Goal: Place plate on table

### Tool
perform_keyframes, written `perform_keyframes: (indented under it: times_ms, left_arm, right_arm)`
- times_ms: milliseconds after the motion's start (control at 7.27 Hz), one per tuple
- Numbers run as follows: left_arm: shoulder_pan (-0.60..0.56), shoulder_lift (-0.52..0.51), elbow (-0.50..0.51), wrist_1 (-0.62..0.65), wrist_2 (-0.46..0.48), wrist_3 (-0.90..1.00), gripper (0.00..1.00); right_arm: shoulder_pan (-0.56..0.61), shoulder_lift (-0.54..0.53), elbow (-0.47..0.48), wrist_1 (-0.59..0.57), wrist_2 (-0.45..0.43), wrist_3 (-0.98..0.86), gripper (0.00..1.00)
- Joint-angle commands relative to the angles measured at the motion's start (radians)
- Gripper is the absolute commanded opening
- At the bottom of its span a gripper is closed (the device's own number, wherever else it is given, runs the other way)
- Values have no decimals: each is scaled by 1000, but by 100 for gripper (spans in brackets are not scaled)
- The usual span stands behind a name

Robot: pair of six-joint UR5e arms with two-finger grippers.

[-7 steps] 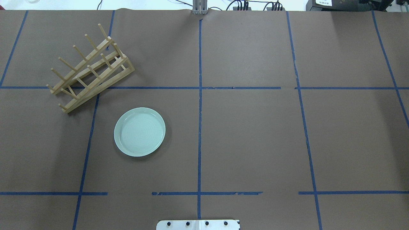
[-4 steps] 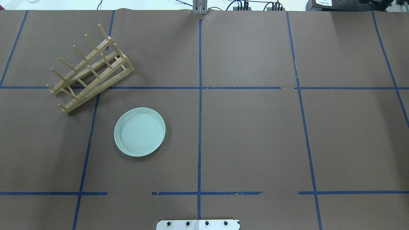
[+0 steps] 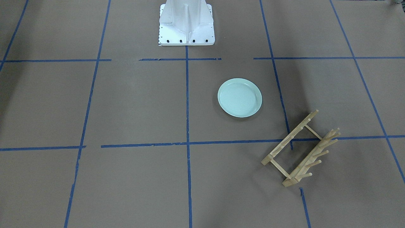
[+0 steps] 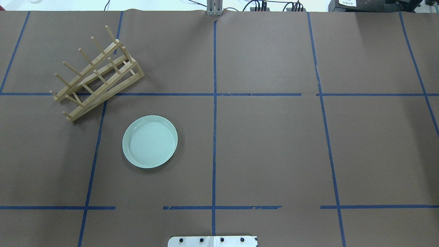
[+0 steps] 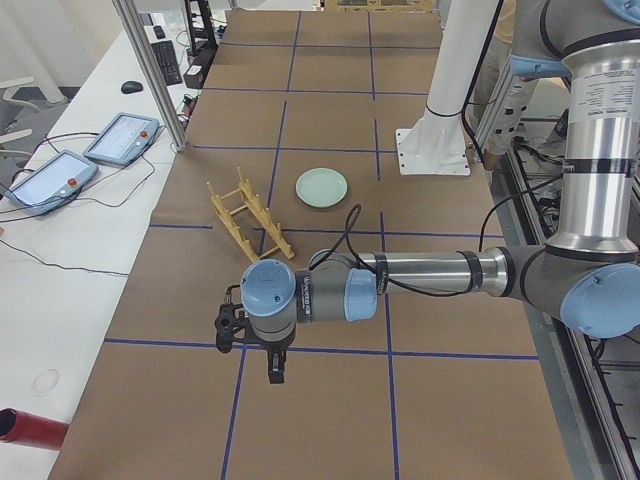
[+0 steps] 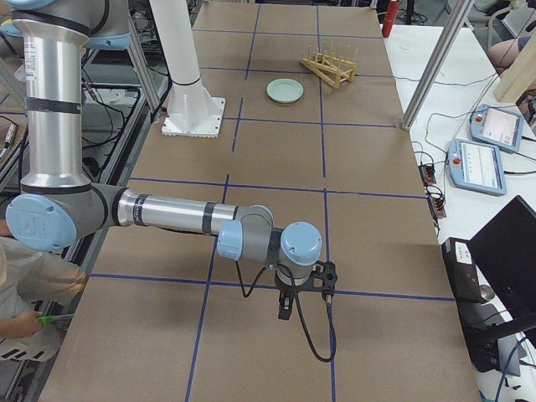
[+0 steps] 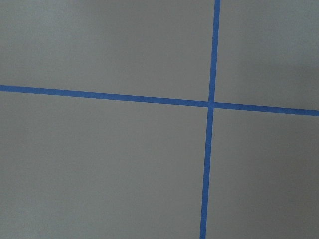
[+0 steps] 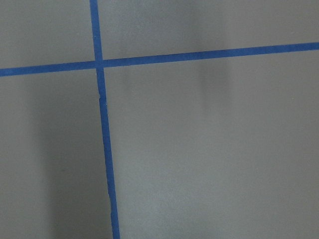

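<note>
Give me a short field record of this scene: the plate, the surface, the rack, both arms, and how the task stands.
task object: round pale mint-green glossy plate, lying flat, rim up
surface: large brown matte table squared by blue tape
other item: light wooden peg rack, holding nothing, apart from the plate, straddling a tape line
left arm: left gripper above bare table, far from the plate; open or shut cannot be told
right arm: right gripper likewise
status: plate rests on the table, nothing holding it
</note>
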Motion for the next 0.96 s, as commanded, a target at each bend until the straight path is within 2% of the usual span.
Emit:
perform_keyframes:
  times_ms: [0,825]
  left_arm:
    - [1,-13,12,-2,2,0,100]
    - [9,-59,15,2,6,0,100]
  right_arm:
    - [0,0,0,0,0,0,100]
    - [0,0,0,0,0,0,100]
